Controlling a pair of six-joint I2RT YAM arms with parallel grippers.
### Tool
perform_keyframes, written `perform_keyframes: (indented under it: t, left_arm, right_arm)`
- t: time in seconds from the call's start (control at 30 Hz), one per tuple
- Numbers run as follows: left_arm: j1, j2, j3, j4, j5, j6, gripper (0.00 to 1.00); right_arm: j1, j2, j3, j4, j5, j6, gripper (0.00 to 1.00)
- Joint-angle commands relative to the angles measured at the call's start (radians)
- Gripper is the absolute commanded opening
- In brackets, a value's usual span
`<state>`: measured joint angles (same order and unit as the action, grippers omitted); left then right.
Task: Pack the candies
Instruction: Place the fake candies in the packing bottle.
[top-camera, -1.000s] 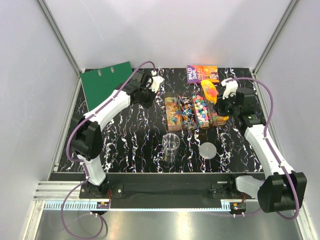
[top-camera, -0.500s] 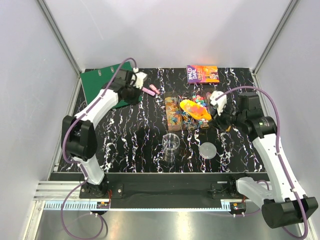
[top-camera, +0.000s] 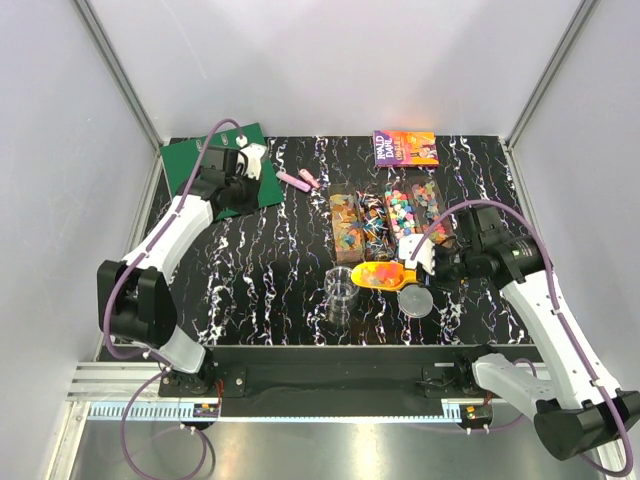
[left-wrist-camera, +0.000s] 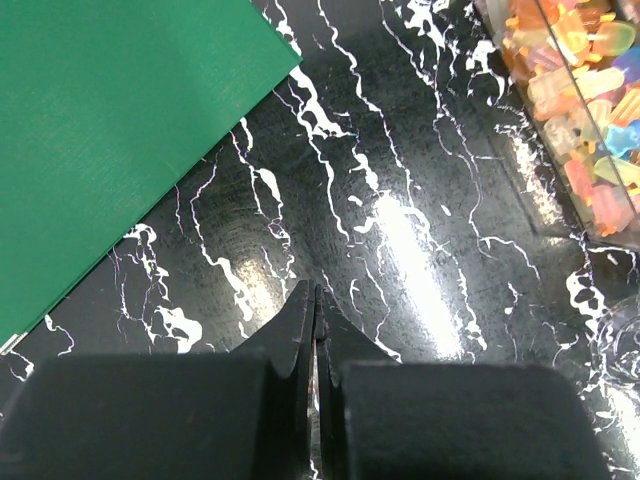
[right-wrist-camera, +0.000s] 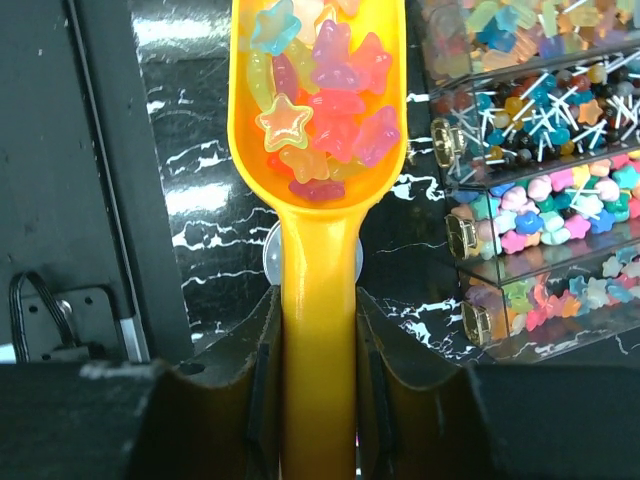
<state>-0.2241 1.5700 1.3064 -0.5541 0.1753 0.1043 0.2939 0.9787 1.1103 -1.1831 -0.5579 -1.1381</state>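
Left gripper (left-wrist-camera: 316, 292): I see its jaws pressed together on nothing, over the black marbled table (left-wrist-camera: 400, 200) beside the flat green binder (left-wrist-camera: 110, 130).
Clear plastic cup (top-camera: 341, 290): upright, front centre of the table.
Yellow plastic scoop (right-wrist-camera: 318, 180): its bowl is just right of the cup, loaded with star-shaped multicoloured candies (right-wrist-camera: 320, 95) (more fill the clear compartment box (top-camera: 385, 212) behind).
Right gripper (right-wrist-camera: 320, 335): I have it clamped on the scoop's handle.
Round clear lid (top-camera: 417, 300): flat on the table, beneath that handle.
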Motion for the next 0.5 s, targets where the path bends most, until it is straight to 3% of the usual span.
perform_keyframes:
  t: [0.0,0.47]
  left_arm:
    - [0.005,-0.048,-0.033,0.066,0.009,-0.029,0.00]
    - [0.011,-0.117,-0.104,0.089,0.026,-0.054,0.00]
  right_arm:
    - [0.047,0.021,0.011,-0.026,0.045,-0.080,0.00]
    - [0.142,0.179,0.017,0.068,0.151,-0.074,0.00]
